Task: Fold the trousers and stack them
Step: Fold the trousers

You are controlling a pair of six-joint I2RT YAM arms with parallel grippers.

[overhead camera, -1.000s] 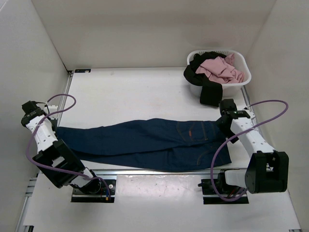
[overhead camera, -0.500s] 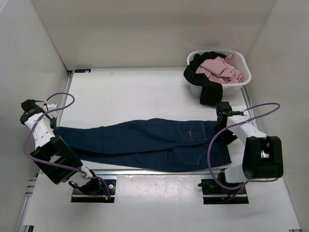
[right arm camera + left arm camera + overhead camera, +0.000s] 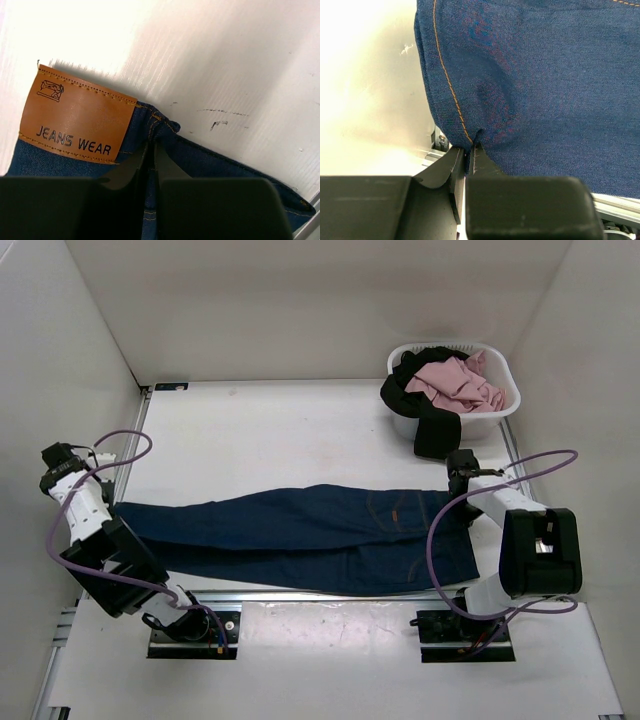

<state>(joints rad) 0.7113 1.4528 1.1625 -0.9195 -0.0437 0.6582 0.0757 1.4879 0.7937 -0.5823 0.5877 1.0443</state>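
Plainly, both sets of fingers are closed on denim. In the left wrist view the left gripper (image 3: 469, 149) has its black fingers (image 3: 445, 165) pressed together on a pucker of cloth at the edge of a leg, right by the orange seam stitching (image 3: 451, 85). In the right wrist view the right gripper (image 3: 151, 147) pinches the waistband edge just beside the tan leather patch (image 3: 75, 117) (the one lettered JEANS WEAR), with the cloth bunched between the tips.

Outward from there, the trousers (image 3: 300, 530) lie stretched long and flat across the near part of the table (image 3: 270, 430), waist toward the right arm and leg ends toward the left arm. The legs run close together; whether one lies partly over the other I cannot tell. In the far right corner stands a white basket (image 3: 508, 405) holding a pink garment (image 3: 455, 380) and a black garment (image 3: 435, 435), which droops over its rim.

As for progress, the spreading-out and the grasp at both ends look done. No crosswise fold shows, so the folding proper seems not yet begun: one end has to be carried over to meet the other, probably more than once. Stacking comes after that, and no pile of folded clothes is in view.
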